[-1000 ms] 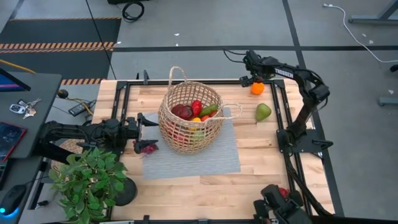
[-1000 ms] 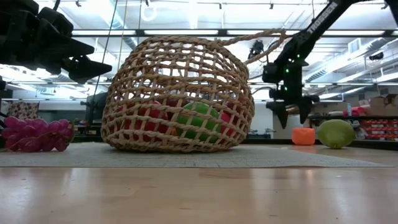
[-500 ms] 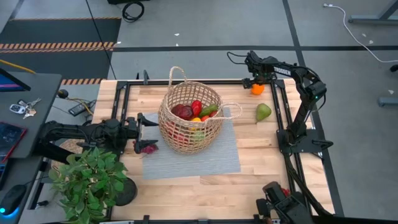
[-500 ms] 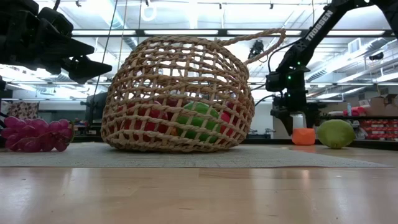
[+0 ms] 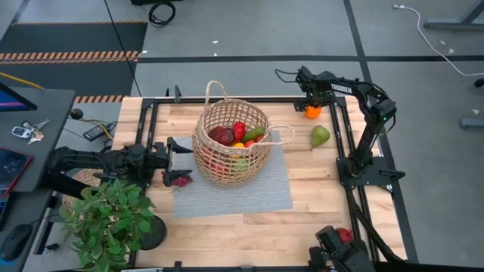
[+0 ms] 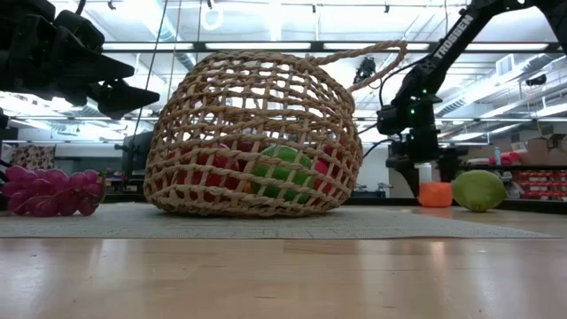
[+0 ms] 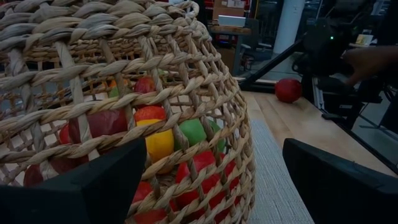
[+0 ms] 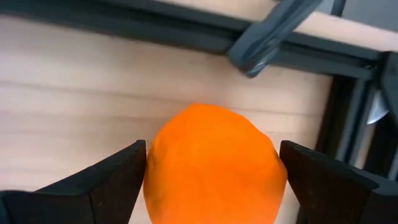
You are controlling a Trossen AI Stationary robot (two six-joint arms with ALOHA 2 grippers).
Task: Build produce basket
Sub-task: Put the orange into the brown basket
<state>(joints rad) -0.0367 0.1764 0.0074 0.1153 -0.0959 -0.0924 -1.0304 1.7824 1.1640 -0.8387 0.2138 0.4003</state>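
The woven basket (image 5: 231, 147) stands on a grey mat (image 5: 249, 193) and holds several pieces of produce (image 5: 238, 134). A dark-red grape bunch (image 5: 178, 179) lies at the mat's left edge. A green pear (image 5: 320, 136) lies on the bare wood to the right. An orange fruit (image 5: 312, 112) rests on the table at the far right. My right gripper (image 5: 311, 104) points down over it, open, one finger (image 8: 118, 180) on each side of the orange (image 8: 214, 165). My left gripper (image 5: 180, 153) waits open and level beside the basket's left wall (image 7: 124, 93). My right gripper comes at the orange from above with a finger on each of two opposite sides (image 8: 155, 168). The fingers stand very close to its skin. I cannot tell whether they touch it. The orange sits on the table.
A dark metal frame rail (image 5: 336, 128) runs past the orange and the pear. A potted plant (image 5: 106, 219) stands at the near left corner. A red fruit (image 5: 349, 234) lies near the table's near right corner.
My right gripper has come down over the orange and tipped to point more steeply downward, still open. The orange, pear and basket have stayed where they were.
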